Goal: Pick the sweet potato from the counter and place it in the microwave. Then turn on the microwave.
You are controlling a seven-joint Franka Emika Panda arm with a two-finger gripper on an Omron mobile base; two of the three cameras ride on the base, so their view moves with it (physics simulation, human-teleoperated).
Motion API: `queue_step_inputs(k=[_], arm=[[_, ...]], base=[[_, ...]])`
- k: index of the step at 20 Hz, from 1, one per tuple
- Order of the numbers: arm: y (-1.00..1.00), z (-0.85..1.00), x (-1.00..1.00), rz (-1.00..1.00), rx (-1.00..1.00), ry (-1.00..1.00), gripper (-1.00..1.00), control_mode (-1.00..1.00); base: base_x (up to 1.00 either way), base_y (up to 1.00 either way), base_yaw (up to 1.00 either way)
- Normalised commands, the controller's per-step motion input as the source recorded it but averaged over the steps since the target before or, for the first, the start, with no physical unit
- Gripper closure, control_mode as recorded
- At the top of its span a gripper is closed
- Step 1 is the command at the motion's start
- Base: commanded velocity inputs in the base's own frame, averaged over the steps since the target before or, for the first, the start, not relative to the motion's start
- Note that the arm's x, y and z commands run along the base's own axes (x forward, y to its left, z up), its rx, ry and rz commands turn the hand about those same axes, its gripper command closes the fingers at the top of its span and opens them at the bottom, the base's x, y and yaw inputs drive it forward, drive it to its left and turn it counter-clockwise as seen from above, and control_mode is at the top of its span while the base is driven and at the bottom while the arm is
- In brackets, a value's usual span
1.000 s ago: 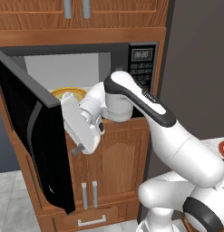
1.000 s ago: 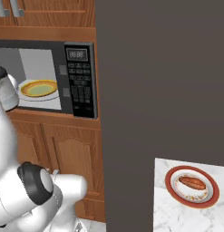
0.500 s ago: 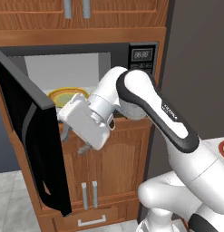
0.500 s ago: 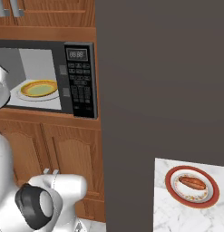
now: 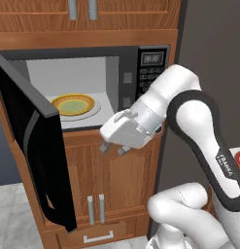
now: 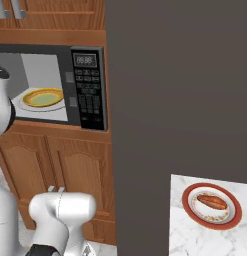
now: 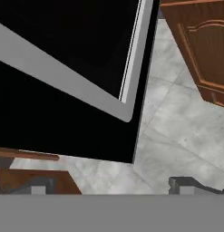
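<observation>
The sweet potato [image 6: 211,202] lies on a red-rimmed plate [image 6: 194,213] on the counter [image 6: 185,240] at the lower right. The microwave [image 5: 151,77] stands open, its black door [image 5: 36,146] swung out to the left and a yellow plate [image 5: 73,103] inside. Its keypad [image 6: 90,97] faces the right base view. My gripper [image 5: 114,149] hangs open just below the microwave's front edge, fingers pointing down, holding nothing. In the hand view its fingertips [image 7: 38,186] frame the door's dark edge [image 7: 77,68] and the floor below.
Wooden cabinet doors [image 5: 116,180] sit under the microwave, with a drawer [image 5: 92,236] beneath. A tall dark panel [image 6: 180,85] separates the microwave from the counter. Grey tiled floor [image 7: 177,136] lies below the open door.
My hand has swung right, away from the open door and across the microwave front, and turned its fingers downward. The jaws stay open.
</observation>
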Motion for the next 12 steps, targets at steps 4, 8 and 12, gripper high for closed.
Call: queue_step_inputs(k=[4, 8, 12], arm=[[-1.00, 0.00, 0.00, -0.26, -0.06, -0.27, -1.00, -1.00], [-0.98, 0.00, 0.00, -0.31, -0.14, -0.15, -1.00, -1.00], [-0.93, 0.04, 0.00, -0.39, -0.18, -0.03, -1.00, -1.00]], base=[[0.00, 0.00, 0.00], [0.00, 0.00, 0.00], [0.00, 0.00, 0.00]])
